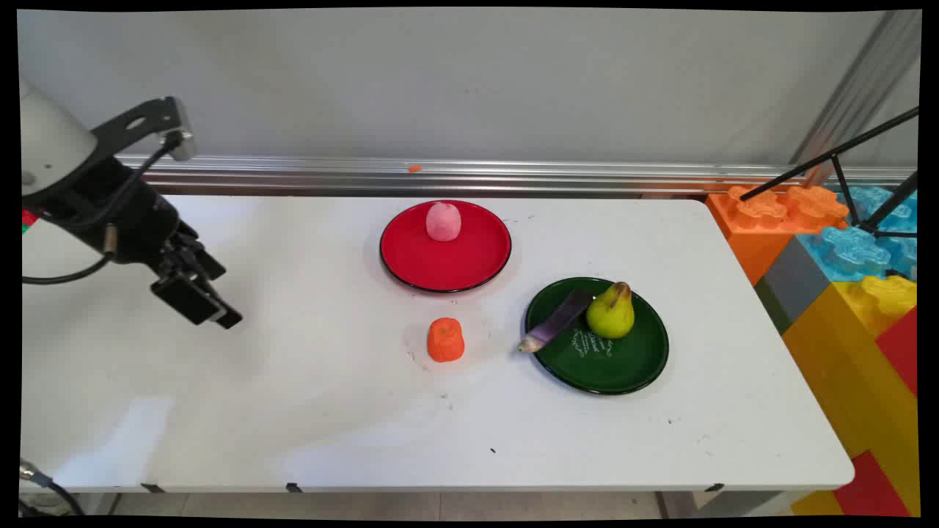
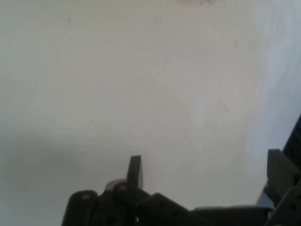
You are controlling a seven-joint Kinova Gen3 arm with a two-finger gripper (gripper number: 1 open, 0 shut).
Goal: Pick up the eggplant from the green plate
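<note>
Pincer (image 1: pixel 209 308) hangs over the counter's (image 1: pixel 293 411) bare left side, fingers apart and gripping nothing, well away from the orange fruit (image 1: pixel 445 339), the pink piece on the red plate (image 1: pixel 411 260), and the pear (image 1: pixel 611 312) sharing the green plate (image 1: pixel 623 370).

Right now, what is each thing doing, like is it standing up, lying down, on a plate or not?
tool: open, holding nothing, above bare table at the left
pink fruit: upright on the red plate, near its far rim
orange fruit: upright on the table, off both plates
pear: upright on the green plate
purple eggplant: lying down, tip over the green plate's left rim
</note>
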